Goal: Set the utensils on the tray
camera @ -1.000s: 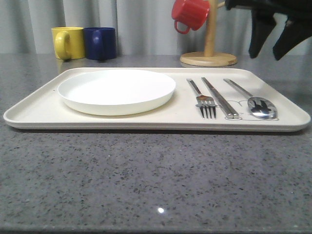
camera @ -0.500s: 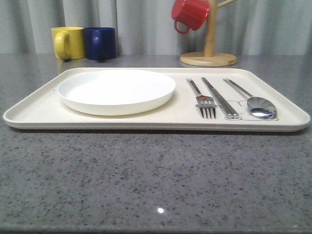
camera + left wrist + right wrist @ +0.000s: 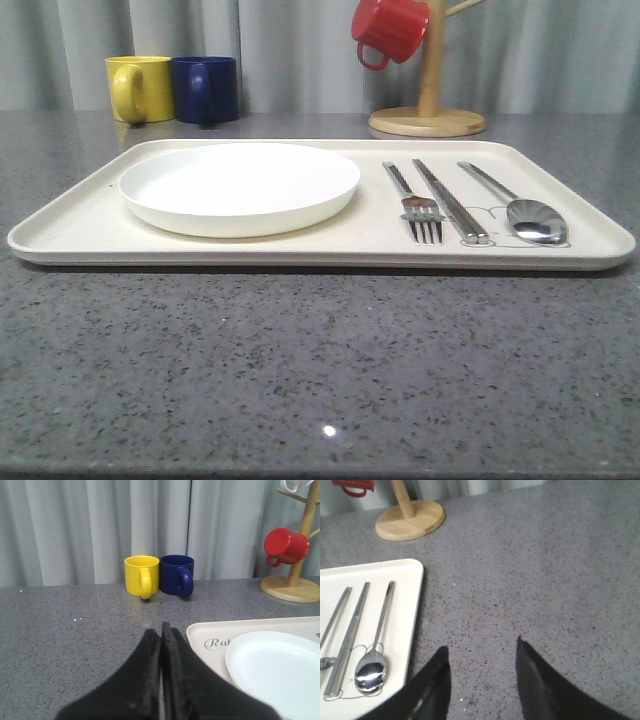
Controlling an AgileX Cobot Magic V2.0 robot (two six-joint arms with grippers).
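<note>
The cream tray [image 3: 80, 235] lies across the grey table. On its right part lie the utensils side by side: a fork [image 3: 420, 210], a pair of chopsticks [image 3: 452, 203] and a spoon [image 3: 530, 217]. The right wrist view shows the same spoon [image 3: 371, 671] and chopsticks [image 3: 347, 640] on the tray [image 3: 407, 610]. My right gripper [image 3: 481, 652] hangs open over bare table just beside the tray's right edge, holding nothing. My left gripper [image 3: 161, 630] is shut and empty, above the table by the tray's left end [image 3: 200, 630].
A round white plate [image 3: 240, 185] sits on the tray's left part. A yellow mug [image 3: 138, 88] and a blue mug [image 3: 207, 88] stand at the back left. A wooden mug tree [image 3: 428, 110] with a red mug [image 3: 390, 28] stands at the back right.
The right gripper, seen at the upper right of the front view earlier, has moved out of that view. The utensils and tray have not moved.
</note>
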